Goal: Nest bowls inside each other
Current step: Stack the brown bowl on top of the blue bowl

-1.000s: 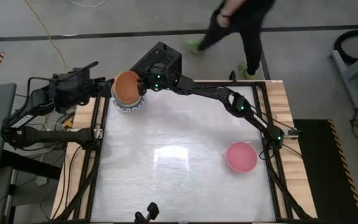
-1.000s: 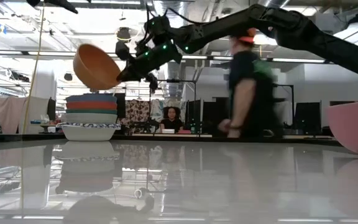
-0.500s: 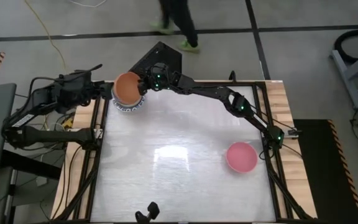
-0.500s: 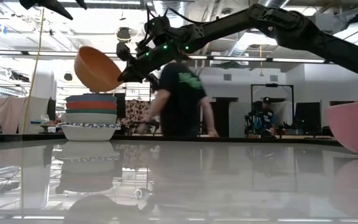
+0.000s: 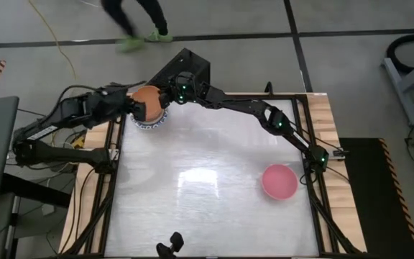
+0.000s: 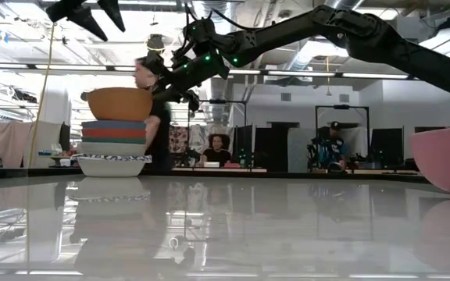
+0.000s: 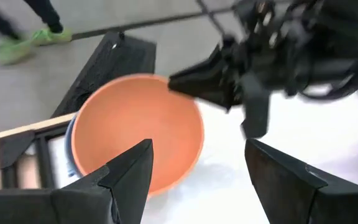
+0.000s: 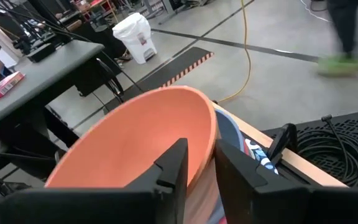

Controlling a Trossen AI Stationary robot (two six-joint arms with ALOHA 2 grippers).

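Note:
An orange bowl (image 5: 147,103) (image 6: 119,104) sits level on top of a stack of nested bowls (image 6: 114,144) at the table's far left corner. The stack rests on its blue-and-white patterned bottom bowl (image 6: 112,165). My right gripper (image 8: 201,152) (image 5: 163,100) is open at the orange bowl's right rim, one finger inside and one outside. My left gripper (image 7: 197,180) (image 5: 126,101) hovers open above the bowl's left side, touching nothing. A pink bowl (image 5: 279,181) stands alone on the table at the near right. My right gripper stands astride the orange bowl's rim (image 8: 211,134), one finger (image 8: 173,167) inside the bowl and the other outside. It comes nearly level from the table's right side. Whether either finger touches the rim I cannot tell. The bowl rests level on the stack.
A person (image 5: 139,21) walks across the floor beyond the table's far edge and shows behind the stack in the low view. Wooden side rails (image 5: 99,180) frame the white tabletop (image 5: 207,194), with bare surface between the stack and the pink bowl.
The orange bowl hung tilted above the stack in my right gripper; now it has come down and lies level on the stack, while that gripper has kept its place. My left gripper has moved toward the table's right and down, to the orange bowl.

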